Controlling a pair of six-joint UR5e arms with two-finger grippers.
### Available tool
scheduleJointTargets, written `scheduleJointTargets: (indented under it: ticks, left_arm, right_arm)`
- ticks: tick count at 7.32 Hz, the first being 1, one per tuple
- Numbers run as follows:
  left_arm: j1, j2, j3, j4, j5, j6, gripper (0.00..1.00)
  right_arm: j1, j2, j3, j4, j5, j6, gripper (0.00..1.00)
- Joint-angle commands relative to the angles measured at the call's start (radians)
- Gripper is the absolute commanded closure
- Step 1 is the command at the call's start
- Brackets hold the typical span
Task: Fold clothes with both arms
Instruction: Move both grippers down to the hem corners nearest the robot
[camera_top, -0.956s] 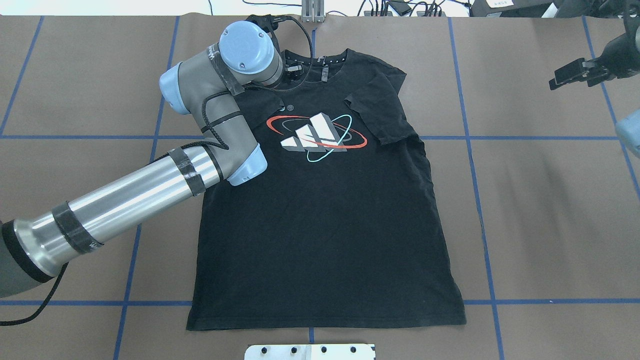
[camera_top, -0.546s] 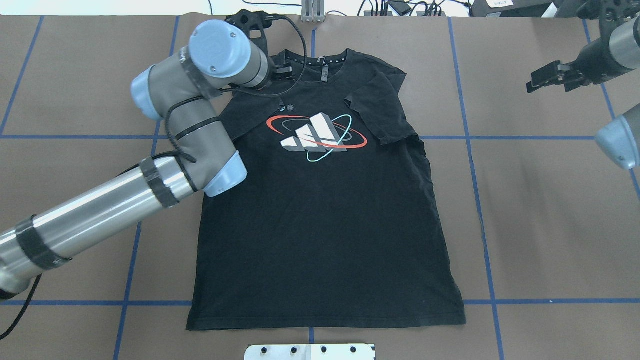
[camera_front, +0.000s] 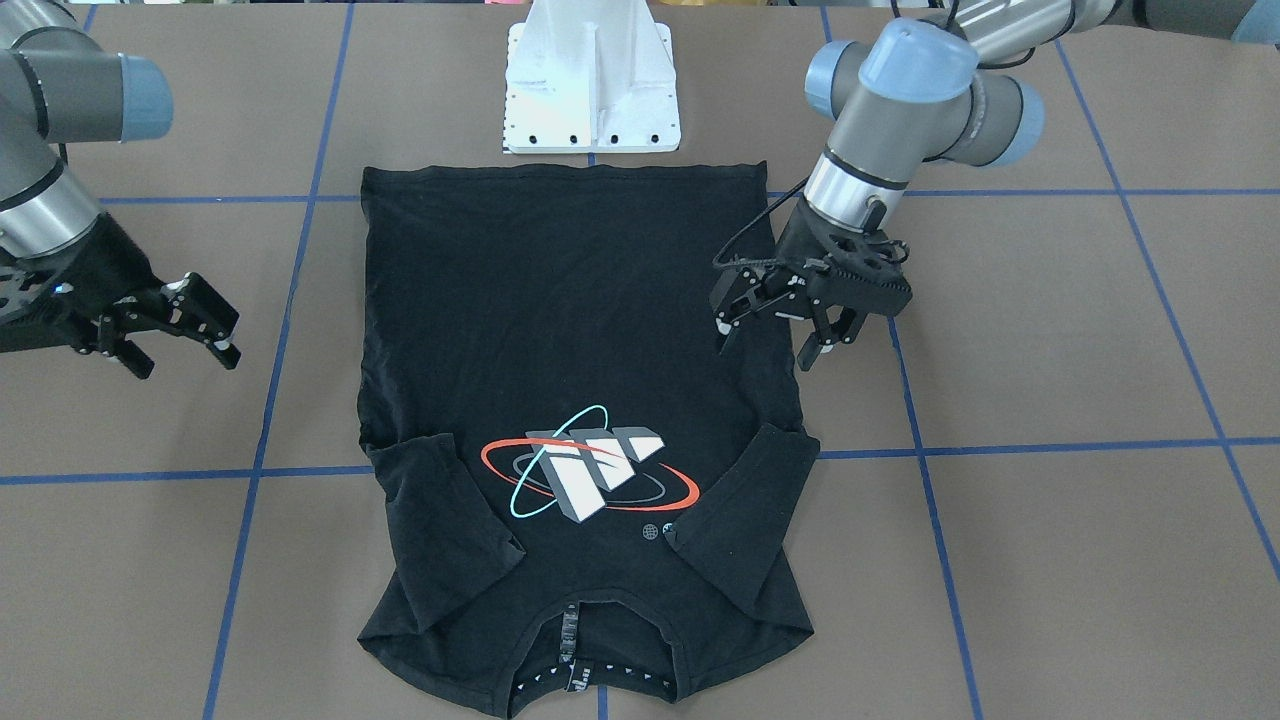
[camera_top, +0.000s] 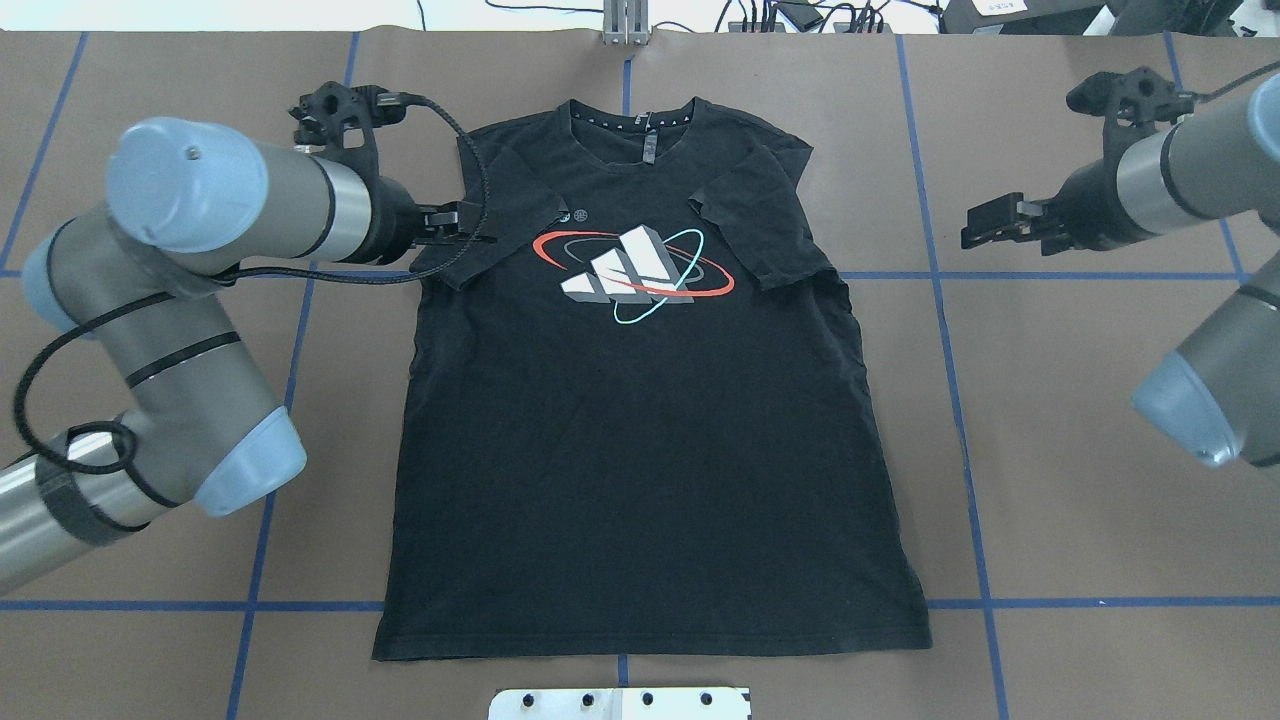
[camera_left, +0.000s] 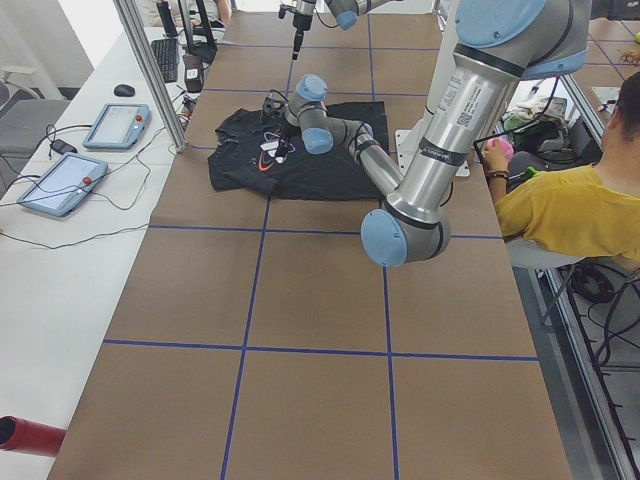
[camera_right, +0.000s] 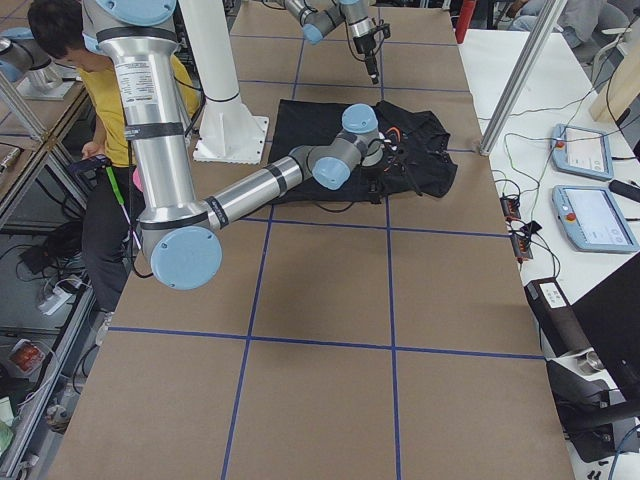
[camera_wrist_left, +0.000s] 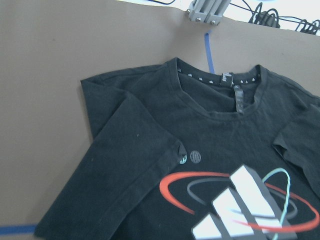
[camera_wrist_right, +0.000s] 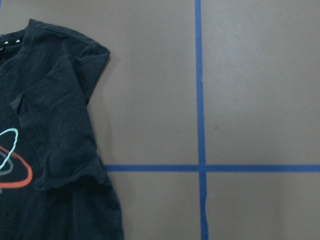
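Brown paper with a blue tape grid covers the tabletop (camera_top: 1080, 450). One black T-shirt (camera_top: 640, 450) lies flat in the middle, logo (camera_top: 635, 272) up. Its collar points away from the robot and its hem lies near the white pedestal (camera_front: 590, 85).

A second ago the left arm (camera_top: 230, 205) lay across the shirt's shoulder with its end effector at the collar. It has since swung out to the side. The left end effector (camera_front: 768, 340) now hangs at the shirt's edge on that side, fingers spread and holding nothing, and it looks clear of the cloth. The sleeve (camera_top: 510, 210) it was working near has stayed folded onto the chest.

The right arm (camera_top: 1180, 175) has come in from the far edge. The right end effector (camera_top: 985, 225) is also spread and empty, and sits well apart from the shirt.

The sleeve step looks finished. Both arms seem to be setting up for the next fold of the body, which has not begun.

The count is one shirt with two sleeves. The other sleeve (camera_top: 765, 230) is also folded in. There are two arms, two end effectors and one pedestal.
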Motion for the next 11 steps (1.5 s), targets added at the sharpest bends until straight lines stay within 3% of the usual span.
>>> scheduleJointTargets:
  ticks: [1,3,6,8,11]
  left_arm:
    - [0.056,0.134,-0.116,-0.007,-0.014,-0.071,0.0]
    - [0.213,0.239,-0.211,-0.007,0.082,-0.164,0.0]
    - [0.498,0.392,-0.325,-0.005,0.24,-0.356,0.0]
    - [0.637,0.461,-0.333,-0.004,0.319,-0.465,0.0]
    - [0.663,0.453,-0.278,-0.002,0.32,-0.467,0.01]
  right_arm:
    - [-0.232,-0.148,0.226,-0.003,-0.186,0.213,0.0]
    - [-0.526,-0.3,0.401,-0.012,-0.425,0.404,0.0]
    - [-0.867,-0.427,0.469,-0.014,-0.738,0.604,0.0]
    - [-0.911,-0.44,0.466,-0.014,-0.776,0.617,0.0]
    - [-0.91,-0.438,0.466,-0.014,-0.778,0.616,0.0]
